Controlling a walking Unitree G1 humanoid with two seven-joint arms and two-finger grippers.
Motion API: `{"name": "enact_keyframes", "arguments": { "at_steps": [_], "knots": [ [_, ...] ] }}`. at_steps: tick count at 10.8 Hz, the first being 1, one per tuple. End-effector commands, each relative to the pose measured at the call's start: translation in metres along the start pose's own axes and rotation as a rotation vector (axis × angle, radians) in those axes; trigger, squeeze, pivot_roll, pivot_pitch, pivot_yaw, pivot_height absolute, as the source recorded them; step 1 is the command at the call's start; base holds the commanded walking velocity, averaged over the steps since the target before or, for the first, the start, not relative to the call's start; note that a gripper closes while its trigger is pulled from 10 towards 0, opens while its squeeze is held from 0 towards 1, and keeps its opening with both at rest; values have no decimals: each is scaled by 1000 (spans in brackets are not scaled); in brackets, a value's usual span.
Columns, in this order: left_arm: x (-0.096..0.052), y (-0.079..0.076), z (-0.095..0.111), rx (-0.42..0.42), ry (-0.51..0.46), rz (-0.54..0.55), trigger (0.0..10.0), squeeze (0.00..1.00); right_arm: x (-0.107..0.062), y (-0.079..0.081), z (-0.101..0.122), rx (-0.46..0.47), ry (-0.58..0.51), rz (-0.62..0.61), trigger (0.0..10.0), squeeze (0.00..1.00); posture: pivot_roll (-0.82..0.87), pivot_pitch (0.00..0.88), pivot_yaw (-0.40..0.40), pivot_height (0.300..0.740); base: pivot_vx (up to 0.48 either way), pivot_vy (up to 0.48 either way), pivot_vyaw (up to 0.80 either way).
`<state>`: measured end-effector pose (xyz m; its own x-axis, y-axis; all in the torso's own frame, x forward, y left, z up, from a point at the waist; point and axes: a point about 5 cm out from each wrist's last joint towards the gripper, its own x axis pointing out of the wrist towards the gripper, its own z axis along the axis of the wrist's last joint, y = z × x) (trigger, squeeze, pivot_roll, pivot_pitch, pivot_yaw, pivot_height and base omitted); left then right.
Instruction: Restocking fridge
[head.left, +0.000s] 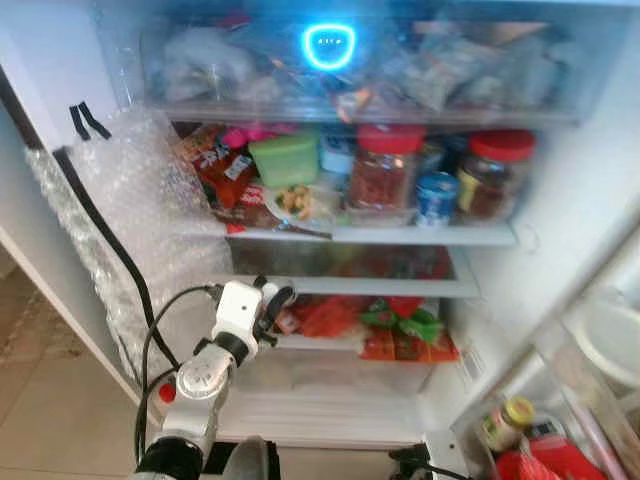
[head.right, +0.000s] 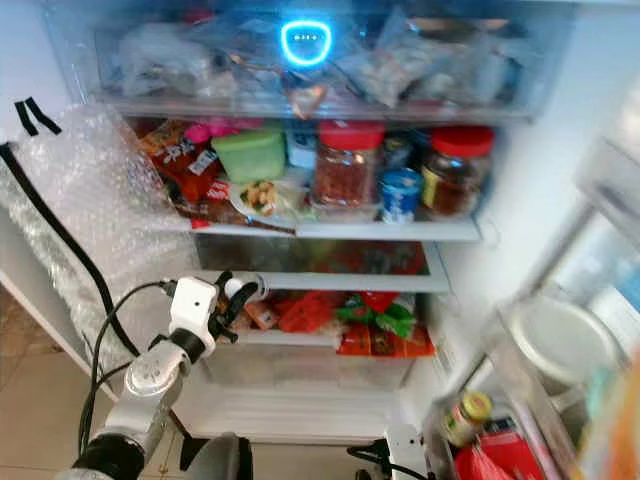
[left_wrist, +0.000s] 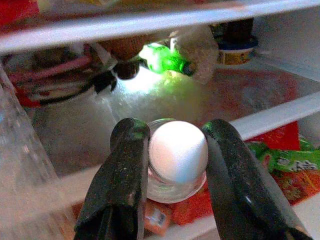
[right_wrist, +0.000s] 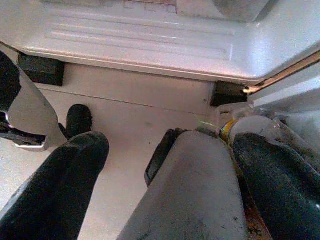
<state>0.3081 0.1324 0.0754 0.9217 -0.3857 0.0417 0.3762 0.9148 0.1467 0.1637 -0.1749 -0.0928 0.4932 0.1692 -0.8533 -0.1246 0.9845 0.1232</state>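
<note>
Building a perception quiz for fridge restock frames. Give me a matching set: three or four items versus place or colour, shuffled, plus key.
Things:
1. green lidded tub
2. white-capped jar
3. blue can
4. glowing blue ring

Places:
A. top drawer front
B. between two red-lidded jars
C. held by the left gripper
D. shelf, left of the red-lidded jars

Pairs: 1-D, 2-C, 3-B, 4-A

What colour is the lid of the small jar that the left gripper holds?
White; the small jar in the left gripper shows best in the left wrist view.
</note>
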Motion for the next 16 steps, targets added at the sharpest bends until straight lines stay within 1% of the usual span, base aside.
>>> {"name": "enact_keyframes", "arguments": {
  "at_steps": [1,5,6,7,8,9,10,11,12,13,14,15,16],
  "knots": [
    [6,0,7,18,-33,-7,10000,0,0,-1,0,10,0,0,10000,0,-5,0,5,640,296,0,0],
    [8,-2,9,63,-46,-32,10000,0,0,0,1,10,-2,5,10000,0,-5,0,5,640,307,0,0],
    [6,-4,6,106,-30,-57,10000,0,0,0,1,10,-2,7,10000,0,-9,0,8,640,0,0,0],
    [4,-4,3,124,-17,-69,10000,0,0,0,1,11,-2,7,10000,0,-9,0,7,640,0,0,0],
    [-5,-5,-8,258,30,-145,10000,0,0,1,1,13,-5,11,10000,0,-9,0,8,640,0,0,0],
    [-9,-2,-12,301,48,-162,10000,0,0,1,1,14,-5,12,10000,0,-9,0,7,640,0,0,0],
    [-14,2,-19,375,81,-184,10000,0,0,1,1,14,-7,12,10000,0,-12,0,12,640,0,0,0],
    [-16,5,-23,367,102,-163,10000,0,0,1,1,15,-8,13,10000,0,-13,0,12,640,0,0,0],
    [-20,9,-32,322,147,-108,10000,0,0,1,0,17,-9,14,10000,0,-15,0,12,640,0,0,0],
    [-30,21,-50,83,250,88,10000,0,0,1,0,17,-8,15,10000,0,-21,0,12,640,0,0,0],
    [-34,22,-57,-5,283,144,10000,0,-1,0,-1,17,-8,12,10000,0,-20,0,8,640,0,0,0],
    [-37,23,-61,-63,298,189,10000,0,-1,-1,-1,15,-6,12,10000,0,-18,0,5,640,0,0,0],
    [-36,26,-61,-111,294,245,10000,0,-1,-1,-1,12,-5,13,10000,0,-15,0,1,640,0,0,0]
  ]
}}
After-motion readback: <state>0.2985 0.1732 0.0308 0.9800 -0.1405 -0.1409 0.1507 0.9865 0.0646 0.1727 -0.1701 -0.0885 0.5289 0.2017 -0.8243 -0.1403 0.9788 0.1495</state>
